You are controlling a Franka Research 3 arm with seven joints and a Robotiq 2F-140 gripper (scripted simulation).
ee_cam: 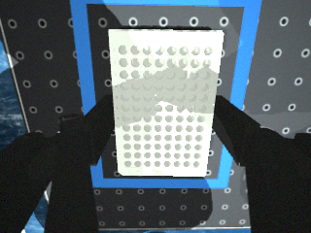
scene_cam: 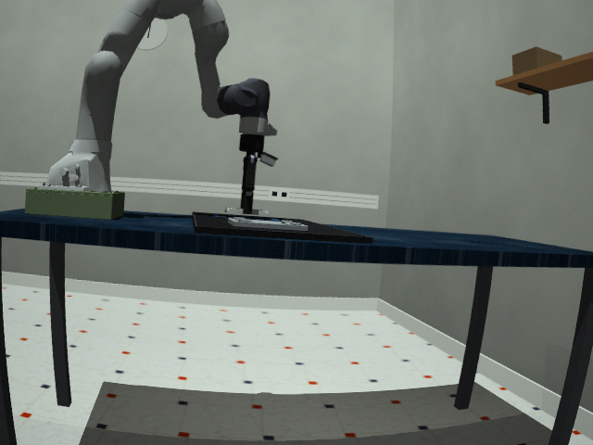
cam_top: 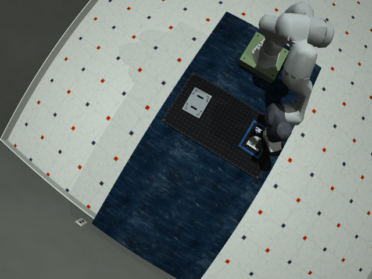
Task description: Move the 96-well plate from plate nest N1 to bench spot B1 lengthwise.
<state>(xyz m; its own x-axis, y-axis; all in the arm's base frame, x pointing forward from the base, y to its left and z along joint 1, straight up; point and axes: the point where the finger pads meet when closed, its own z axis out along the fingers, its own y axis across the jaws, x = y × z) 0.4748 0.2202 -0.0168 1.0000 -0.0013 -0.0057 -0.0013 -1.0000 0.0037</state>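
White 96-well plate (ee_cam: pixel 165 104) sits between the hand's (ee_cam: pixel 162 128) two black fingers, long sides pressed against them, clamped. Plate runs lengthwise away from the hand. Beneath it, blue taped outline (ee_cam: pixel 80 92) frames the plate on all sides. Black perforated board (ee_cam: pixel 287 73) beyond the tape; blue counter (ee_cam: pixel 7 92) shows far left.

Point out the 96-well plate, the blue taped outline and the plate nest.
96-well plate (ee_cam: pixel 165 104): wrist view, middle of its well grid.
Blue taped outline (ee_cam: pixel 79 73): wrist view, its left strip.
Plate nest (cam_top: pixel 196 103): top view, centre of its grey top.
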